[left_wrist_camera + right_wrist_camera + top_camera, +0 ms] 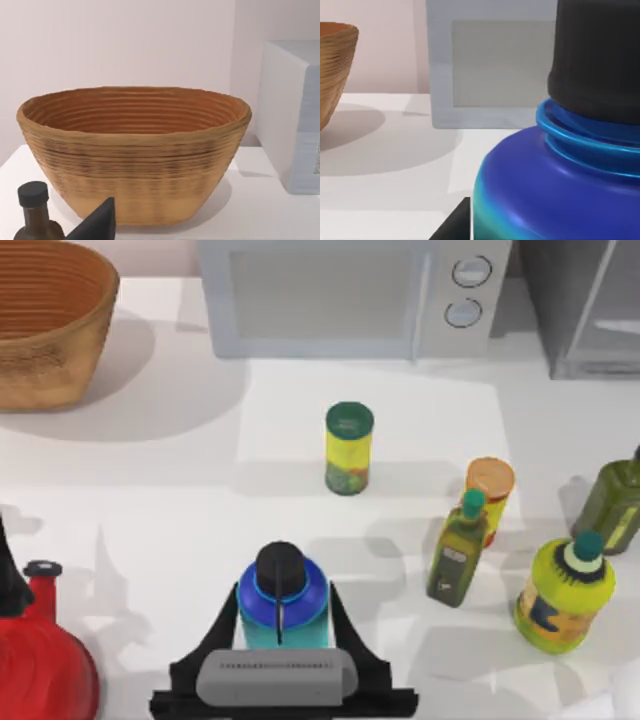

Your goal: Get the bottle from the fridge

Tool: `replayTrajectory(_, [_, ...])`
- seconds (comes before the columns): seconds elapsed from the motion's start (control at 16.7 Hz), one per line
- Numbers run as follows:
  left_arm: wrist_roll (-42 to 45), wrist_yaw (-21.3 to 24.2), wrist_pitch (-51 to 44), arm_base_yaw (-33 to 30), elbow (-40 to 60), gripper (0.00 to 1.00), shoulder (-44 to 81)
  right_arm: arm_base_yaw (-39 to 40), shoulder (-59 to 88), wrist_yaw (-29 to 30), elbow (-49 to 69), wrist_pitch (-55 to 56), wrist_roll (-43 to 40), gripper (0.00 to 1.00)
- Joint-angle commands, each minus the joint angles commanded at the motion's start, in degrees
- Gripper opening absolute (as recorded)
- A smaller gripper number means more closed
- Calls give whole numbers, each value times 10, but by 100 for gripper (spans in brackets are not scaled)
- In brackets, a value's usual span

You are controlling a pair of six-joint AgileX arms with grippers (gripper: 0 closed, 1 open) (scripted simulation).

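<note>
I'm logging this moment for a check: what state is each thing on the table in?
Bottle: upright, capped, between the right gripper's fingers.
Right gripper: shut on the bottle, near the table's front edge.
Fridge: door state can't be told.
Microwave: door closed.
Basket: upright, empty.
Oil bottle: upright, capped.
Can: upright, lidded.
</note>
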Motion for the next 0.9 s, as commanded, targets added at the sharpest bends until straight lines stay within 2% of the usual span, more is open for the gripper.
replayTrajectory(0.54, [0, 0, 0, 0, 0, 100, 0, -80, 88, -80, 27, 112, -47, 0])
replayTrajectory(0.78, [0, 0, 0, 0, 0, 100, 0, -84, 92, -83, 28, 116, -50, 0])
replayTrajectory(0.9, [0, 0, 0, 0, 0, 100, 0, -84, 92, -83, 28, 116, -50, 15])
